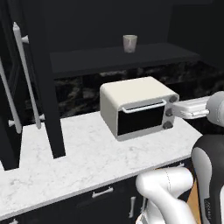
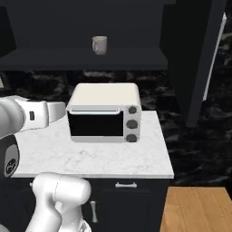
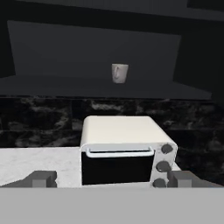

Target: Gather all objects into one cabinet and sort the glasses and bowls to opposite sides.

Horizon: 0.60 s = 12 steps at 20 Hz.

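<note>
So 1 cream mug (image 3: 119, 73) sits upright on the shelf board (image 3: 96, 87) of the dark upper cabinet (image 1: 109, 26), handle facing the front in the hand view. The claw (image 3: 112, 179) is spread wide with nothing in it, fingertips (image 3: 41, 178) raised above the worktop (image 1: 87, 157) in front of the white toaster oven (image 3: 127, 151). The mug is well above and beyond the claw, with the oven sitting between them.

We cannot make out any pattern on the mug (image 1: 130, 43) on the cabinet shelf (image 1: 131, 57); it is too small. The toaster oven (image 2: 105, 112) hides the surface's (image 2: 99, 156) back edge behind it.
</note>
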Available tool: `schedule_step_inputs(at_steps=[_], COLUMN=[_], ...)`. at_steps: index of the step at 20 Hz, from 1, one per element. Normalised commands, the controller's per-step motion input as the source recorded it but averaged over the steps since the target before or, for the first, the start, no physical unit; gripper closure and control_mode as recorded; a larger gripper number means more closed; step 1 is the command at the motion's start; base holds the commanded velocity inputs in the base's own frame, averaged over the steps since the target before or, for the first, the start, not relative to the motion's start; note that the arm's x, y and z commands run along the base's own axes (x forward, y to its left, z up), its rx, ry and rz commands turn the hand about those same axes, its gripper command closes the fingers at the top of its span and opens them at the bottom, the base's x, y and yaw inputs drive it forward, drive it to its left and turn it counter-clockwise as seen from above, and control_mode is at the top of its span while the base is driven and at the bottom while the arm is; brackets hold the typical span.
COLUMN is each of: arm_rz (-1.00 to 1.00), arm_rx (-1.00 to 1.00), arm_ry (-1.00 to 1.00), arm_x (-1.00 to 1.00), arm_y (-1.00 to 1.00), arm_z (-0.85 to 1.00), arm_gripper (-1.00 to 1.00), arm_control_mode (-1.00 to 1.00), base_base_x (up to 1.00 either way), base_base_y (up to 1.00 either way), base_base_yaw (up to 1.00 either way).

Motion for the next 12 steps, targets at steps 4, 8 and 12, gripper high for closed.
schedule_step_inputs(at_steps=[4, 8, 12], arm_rz=[0.0, 0.0, 0.0], arm_rx=[0.0, 0.0, 0.0], arm_ry=[0.0, 0.0, 0.0], arm_x=[0.0, 0.0, 0.0], arm_y=[0.0, 0.0, 0.0], arm_z=[0.0, 0.0, 0.0], arm_gripper=[-1.0, -1.0, -1.0], arm_control_mode=[1.0, 1.0, 1.0], base_base_x=[0.11, 0.1, 0.0], base_base_y=[-0.14, -0.27, -0.05], base_base_yaw=[0.34, 0.52, 0.05])
